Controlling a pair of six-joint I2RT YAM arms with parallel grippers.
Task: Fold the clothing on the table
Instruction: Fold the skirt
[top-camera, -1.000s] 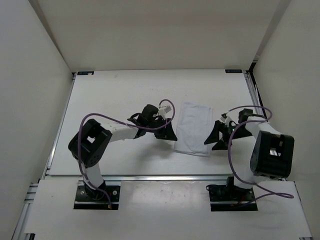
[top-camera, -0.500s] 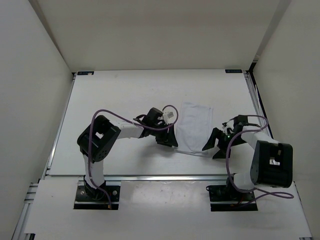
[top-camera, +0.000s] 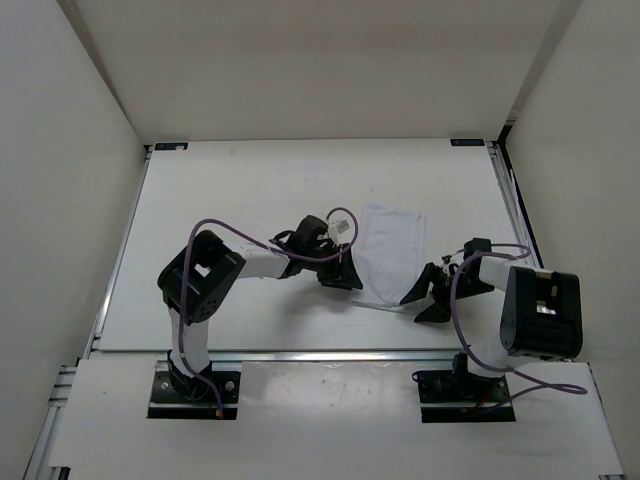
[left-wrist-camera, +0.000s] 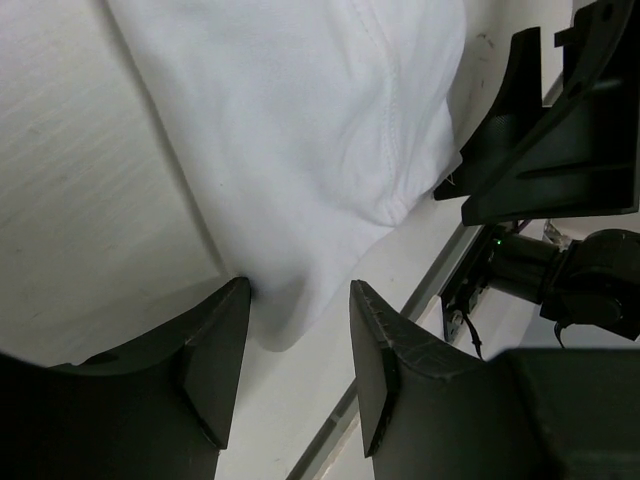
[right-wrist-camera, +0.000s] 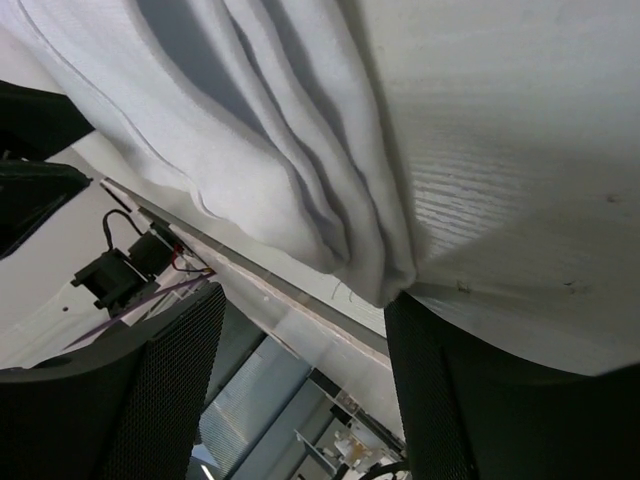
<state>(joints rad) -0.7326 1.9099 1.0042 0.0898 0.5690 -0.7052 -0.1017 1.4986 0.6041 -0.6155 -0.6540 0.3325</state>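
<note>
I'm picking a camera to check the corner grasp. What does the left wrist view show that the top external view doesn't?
Only the left wrist: a corner of the clothing between the spread fingers of the left pincer, and its stitched seam. Only the top external: the clothing's whole outline on the table, and both arm bases. Both: the clothing and the right pincer beside it.

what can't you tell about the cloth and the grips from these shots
Top view: the near corners of the clothing are covered by the left gripper and right gripper.
Left wrist: the clothing's far end runs off the top edge; whether the fingers touch the fabric is unclear.
Right wrist: bunched folds hide how many layers there are; far end cut off.
What garment it is: too small from above.
</note>
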